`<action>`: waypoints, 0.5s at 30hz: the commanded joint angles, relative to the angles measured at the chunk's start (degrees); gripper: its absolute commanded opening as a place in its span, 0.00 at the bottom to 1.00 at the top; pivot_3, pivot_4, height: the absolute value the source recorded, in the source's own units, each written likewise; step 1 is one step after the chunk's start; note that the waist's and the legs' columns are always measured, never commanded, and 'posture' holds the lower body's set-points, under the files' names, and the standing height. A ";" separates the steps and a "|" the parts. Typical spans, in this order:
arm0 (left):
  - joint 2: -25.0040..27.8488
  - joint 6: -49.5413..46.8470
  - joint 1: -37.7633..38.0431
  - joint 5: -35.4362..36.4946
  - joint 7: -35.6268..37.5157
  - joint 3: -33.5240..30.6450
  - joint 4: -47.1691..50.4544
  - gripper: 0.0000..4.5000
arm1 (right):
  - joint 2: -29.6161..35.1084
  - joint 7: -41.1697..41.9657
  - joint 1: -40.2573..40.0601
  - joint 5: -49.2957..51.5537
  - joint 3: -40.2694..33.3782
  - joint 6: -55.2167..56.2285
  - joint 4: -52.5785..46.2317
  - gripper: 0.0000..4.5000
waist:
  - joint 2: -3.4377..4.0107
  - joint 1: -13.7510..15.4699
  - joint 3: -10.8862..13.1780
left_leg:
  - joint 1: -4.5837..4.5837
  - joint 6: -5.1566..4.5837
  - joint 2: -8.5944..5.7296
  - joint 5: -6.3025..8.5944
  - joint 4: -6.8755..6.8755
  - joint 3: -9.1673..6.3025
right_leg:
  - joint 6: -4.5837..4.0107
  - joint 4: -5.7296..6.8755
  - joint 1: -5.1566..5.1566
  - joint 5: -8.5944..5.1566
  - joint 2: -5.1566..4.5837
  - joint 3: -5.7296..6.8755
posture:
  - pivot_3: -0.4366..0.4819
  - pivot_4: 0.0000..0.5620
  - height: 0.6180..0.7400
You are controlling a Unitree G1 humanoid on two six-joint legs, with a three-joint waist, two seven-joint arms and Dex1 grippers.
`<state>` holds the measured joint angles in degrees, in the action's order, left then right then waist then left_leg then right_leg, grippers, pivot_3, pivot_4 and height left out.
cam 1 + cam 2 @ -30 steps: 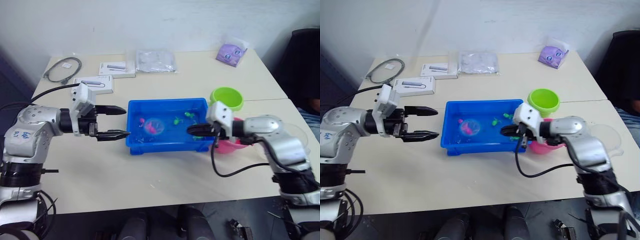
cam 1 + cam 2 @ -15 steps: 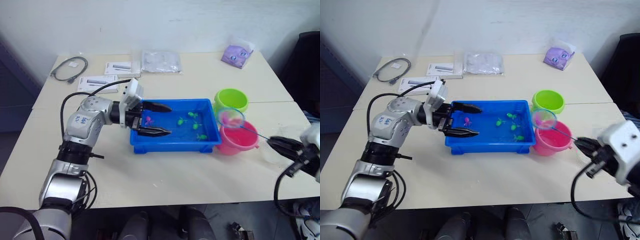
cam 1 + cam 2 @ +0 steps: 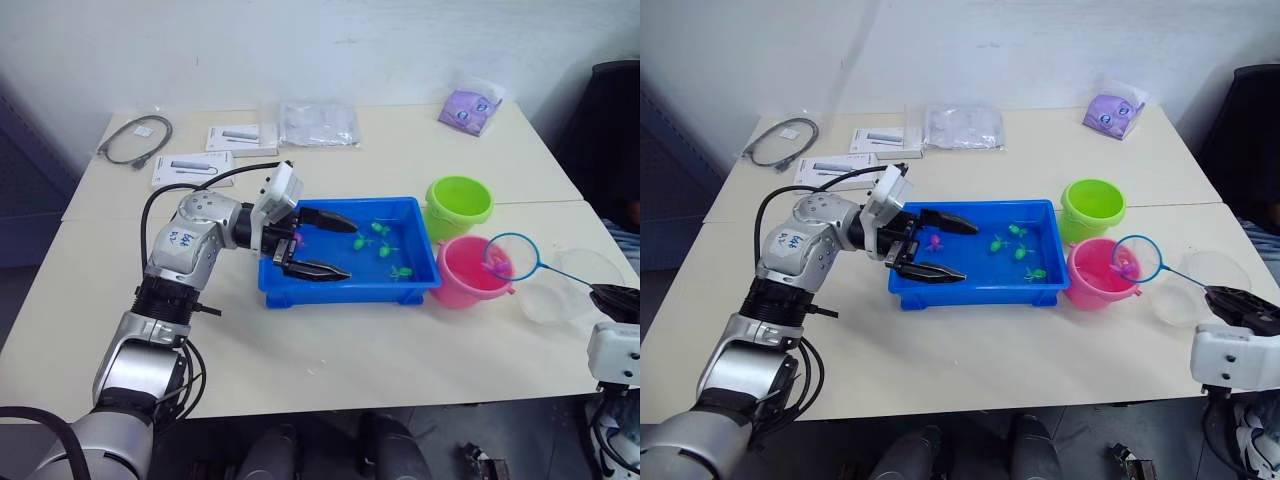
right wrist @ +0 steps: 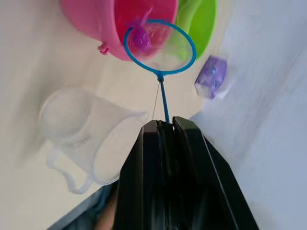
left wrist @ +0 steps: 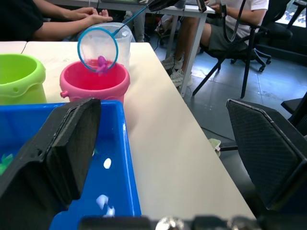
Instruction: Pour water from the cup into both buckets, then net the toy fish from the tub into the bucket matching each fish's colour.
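We had swung the net, clamped in our right jaws, from the tub to the pink bucket, pink fish ready to drop; left jaws stayed apart.

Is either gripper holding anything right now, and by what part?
The right gripper is shut on the net, holding its thin handle at the far end from the hoop. The left gripper is open, holding nothing.
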<state>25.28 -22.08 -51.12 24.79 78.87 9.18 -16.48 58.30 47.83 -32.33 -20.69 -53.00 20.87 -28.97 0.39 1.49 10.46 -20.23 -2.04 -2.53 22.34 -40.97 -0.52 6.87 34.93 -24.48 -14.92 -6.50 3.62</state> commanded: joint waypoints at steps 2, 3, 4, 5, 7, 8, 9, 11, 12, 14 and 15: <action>0.09 1.39 -1.36 -0.17 0.19 -1.32 0.33 1.00 | 1.64 -0.37 0.83 0.53 -3.47 10.09 2.79 0.00 | -0.04 0.01 0.02 | 0.00 -0.01 0.03 0.00 0.02 -0.06 | 0.02 -0.06 0.04 0.01 0.03 0.01 | 0.48 0.27 0.96; 0.06 1.64 -1.35 -0.30 0.01 -1.43 0.12 1.00 | 2.29 -0.79 2.01 0.40 -4.23 10.57 3.97 0.00 | -0.04 0.02 0.02 | -0.01 0.00 0.06 0.00 0.04 -0.09 | 0.02 -0.09 0.04 0.01 0.04 0.04 | 0.48 0.27 0.96; 0.02 1.88 -1.28 -0.46 -0.26 -1.52 -0.10 1.00 | 2.91 -1.04 3.16 0.19 -4.56 10.42 5.20 0.00 | -0.04 -0.03 0.02 | -0.03 0.00 0.05 0.00 0.05 -0.10 | 0.02 -0.09 0.02 0.01 0.04 0.05 | 0.48 0.27 0.96; 0.01 2.10 -1.14 -0.60 -0.47 -1.56 -0.21 1.00 | 3.26 -0.84 3.61 0.27 -4.02 11.31 5.65 0.00 | -0.04 -0.11 0.02 | -0.04 0.00 0.05 0.00 0.05 -0.09 | 0.02 -0.09 0.02 0.01 0.04 0.05 | 0.48 0.27 0.96; 0.04 2.45 -0.70 -0.78 -0.75 -1.52 -0.15 1.00 | 3.24 0.30 3.26 0.88 -2.04 14.05 5.44 0.00 | -0.05 -0.08 0.02 | -0.03 -0.01 0.01 -0.01 0.02 -0.05 | 0.03 -0.09 0.03 0.02 0.00 0.02 | 0.48 0.27 0.96; 0.08 2.67 -0.45 -0.95 -0.90 -1.46 -0.12 1.00 | 3.46 0.22 3.65 0.67 -2.00 15.00 6.10 0.00 | -0.05 -0.01 0.02 | -0.03 -0.01 0.03 -0.01 0.02 -0.09 | 0.03 -0.09 0.05 0.02 0.02 0.04 | 0.48 0.27 0.96; 0.18 2.95 -0.20 -1.28 -1.22 -1.39 -0.15 1.00 | 3.81 0.02 4.67 0.65 -2.53 14.23 7.52 0.00 | -0.04 0.01 0.02 | -0.03 -0.01 0.04 -0.01 0.03 -0.12 | 0.03 -0.09 0.05 0.02 0.03 0.06 | 0.48 0.27 0.96; 0.61 3.33 0.29 -1.75 -1.58 -1.39 -0.20 1.00 | 4.49 0.02 6.35 1.13 -3.20 13.19 9.99 0.00 | -0.04 -0.10 0.02 | -0.04 -0.01 0.03 -0.01 0.03 -0.08 | 0.03 -0.08 0.04 0.02 0.02 0.04 | 0.48 0.27 0.96; 0.84 3.43 0.54 -1.92 -1.71 -1.45 -0.19 1.00 | 4.58 0.37 6.91 2.18 -2.92 13.12 10.51 0.00 | -0.04 -0.11 0.02 | -0.04 -0.01 0.02 -0.01 0.01 -0.06 | 0.03 -0.08 0.04 0.02 0.01 0.03 | 0.48 0.27 0.96; 1.68 4.11 1.31 -2.73 -2.24 -1.66 -0.21 1.00 | 5.45 1.48 6.93 2.91 -1.27 15.03 10.55 0.00 | -0.04 -0.11 0.02 | -0.03 -0.03 0.03 -0.01 0.01 -0.06 | 0.03 -0.09 0.05 0.02 0.01 0.02 | 0.48 0.27 0.96; 2.10 4.19 1.71 -2.99 -2.63 -1.79 0.07 1.00 | 5.93 1.06 7.74 2.18 -0.59 15.35 11.13 0.00 | -0.03 -0.11 0.02 | -0.02 -0.03 0.04 -0.01 0.04 -0.07 | 0.03 -0.09 0.04 0.02 0.02 0.03 | 0.48 0.27 0.96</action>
<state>26.50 -18.79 -49.88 22.39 76.89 8.93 -16.80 63.10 48.85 -25.42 -19.36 -53.80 35.16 -17.91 0.36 1.38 10.48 -20.24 -2.06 -2.48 22.33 -40.91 -0.59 6.90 34.84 -24.45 -14.90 -6.46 3.65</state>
